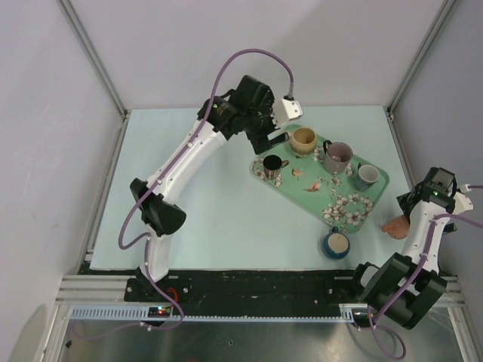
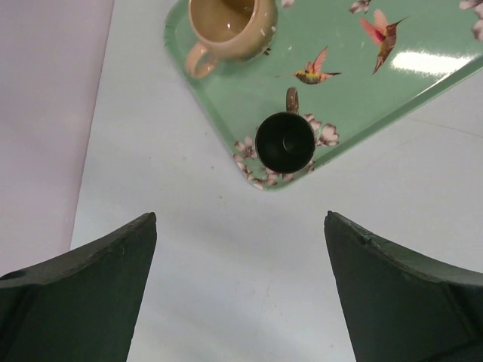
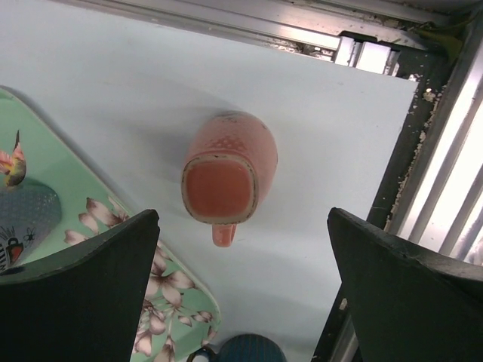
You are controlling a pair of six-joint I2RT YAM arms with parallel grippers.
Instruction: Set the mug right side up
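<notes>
The mug (image 3: 226,170), rounded, matte pinkish-tan with a small handle, stands upside down on the table right of the tray, its base facing the right wrist camera. In the top view the mug (image 1: 395,225) peeks out beside the right arm. My right gripper (image 3: 241,219) is open and empty, hovering above it, jaws wide to either side. My left gripper (image 2: 240,219) is open and empty above bare table by the tray's far left corner, and also shows in the top view (image 1: 266,142). A glossy yellow-tan mug (image 1: 303,139) stands upright on the tray close to it.
The green floral tray (image 1: 317,200) also holds a small black mug (image 2: 284,141), a mauve mug (image 1: 337,156) and a grey-blue mug (image 1: 367,176), all upright. A dark blue mug (image 1: 336,243) stands on the table by the tray's near edge. The table's right edge and metal frame (image 3: 423,151) are close.
</notes>
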